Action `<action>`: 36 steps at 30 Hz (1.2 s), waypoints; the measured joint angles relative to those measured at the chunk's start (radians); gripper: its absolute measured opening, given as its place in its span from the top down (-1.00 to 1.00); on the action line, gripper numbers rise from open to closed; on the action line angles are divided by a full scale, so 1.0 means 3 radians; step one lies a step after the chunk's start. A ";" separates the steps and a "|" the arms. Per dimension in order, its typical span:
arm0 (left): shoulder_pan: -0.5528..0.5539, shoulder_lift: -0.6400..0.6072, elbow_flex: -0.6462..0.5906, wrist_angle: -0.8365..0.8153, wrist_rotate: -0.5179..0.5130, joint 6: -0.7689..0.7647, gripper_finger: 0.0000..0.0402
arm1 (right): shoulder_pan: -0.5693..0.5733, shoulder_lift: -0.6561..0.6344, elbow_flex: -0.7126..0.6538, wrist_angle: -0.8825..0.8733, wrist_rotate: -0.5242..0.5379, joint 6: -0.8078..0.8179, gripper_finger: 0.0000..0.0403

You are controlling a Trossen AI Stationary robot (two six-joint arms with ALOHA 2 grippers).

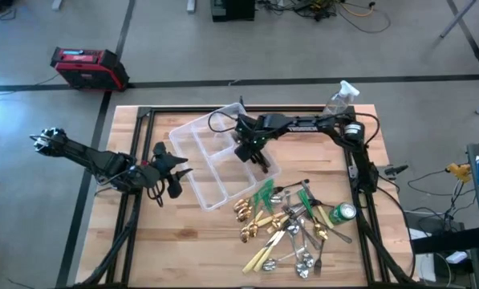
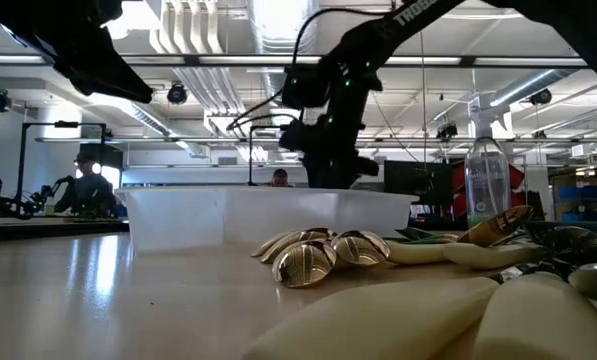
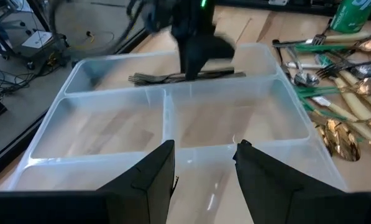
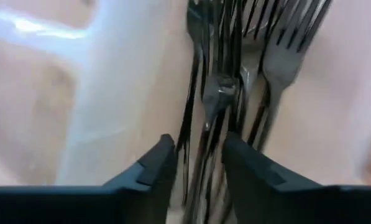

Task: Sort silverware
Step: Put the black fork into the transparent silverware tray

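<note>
Right gripper: the right gripper (image 1: 255, 152) was down inside the clear plastic divided tray (image 1: 192, 136), in the long compartment on the side nearest the cutlery pile; its fingers (image 4: 154, 167) stood parted with a gap, directly over the dark metal forks (image 4: 235, 81), clasping nothing that could be seen
Dark forks: a small bundle lay flat along that long compartment, tines together, under the right gripper
Left gripper: the left gripper (image 1: 175, 175) hovered just outside the tray's opposite side, jaws apart and empty
Loose silverware: gold spoons (image 1: 245, 210), shiny silver spoons (image 1: 303, 258), green-handled pieces (image 1: 263, 193) and cream-yellow-handled knives (image 1: 260, 257) lay heaped on the wooden table (image 1: 175, 249) beside the tray
Other items: a green can (image 1: 343, 212) sat at the pile's edge; a clear spray bottle (image 1: 339, 99) stood near the table's far corner
</note>
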 joint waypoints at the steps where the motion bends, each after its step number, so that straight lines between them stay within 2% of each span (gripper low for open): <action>1: 0.0000 -0.0002 0.0000 -0.0012 0.0000 -0.0023 0.23 | 0.0020 -0.0057 0.0000 -0.0077 0.0014 -0.0085 0.29; 4: 0.0001 -0.0008 0.0000 -0.0083 0.0003 -0.0079 0.23 | 0.0083 -0.0254 0.0000 -0.0293 0.0026 -0.0366 0.16; 7: -0.0003 -0.0015 0.0000 -0.0122 0.0014 -0.0167 0.23 | 0.0190 -0.0510 0.0000 -0.0646 0.0033 -0.0888 0.07; 11: -0.0011 -0.0001 -0.0005 -0.0140 0.0108 -0.0305 0.23 | 0.0423 -0.0827 -0.0064 -0.1273 0.0041 -0.1649 0.03; 13: -0.0013 0.0001 -0.0025 -0.0143 0.0129 -0.0353 0.23 | 0.0556 -0.0983 -0.0183 -0.1401 0.0038 -0.1782 0.04; 18: -0.0013 0.0001 -0.0064 -0.0144 0.0120 -0.0387 0.23 | 0.0853 -0.1301 -0.0747 -0.1307 0.0058 -0.1772 0.13; 26: -0.0011 0.0006 -0.0064 -0.0083 -0.0069 -0.0294 0.23 | 0.1040 -0.1343 -0.1737 -0.0177 0.0076 -0.1672 0.28; 36: -0.0010 0.0008 -0.0062 -0.0078 -0.0075 -0.0290 0.23 | 0.1078 -0.1311 -0.2061 0.0064 0.0077 -0.1397 0.45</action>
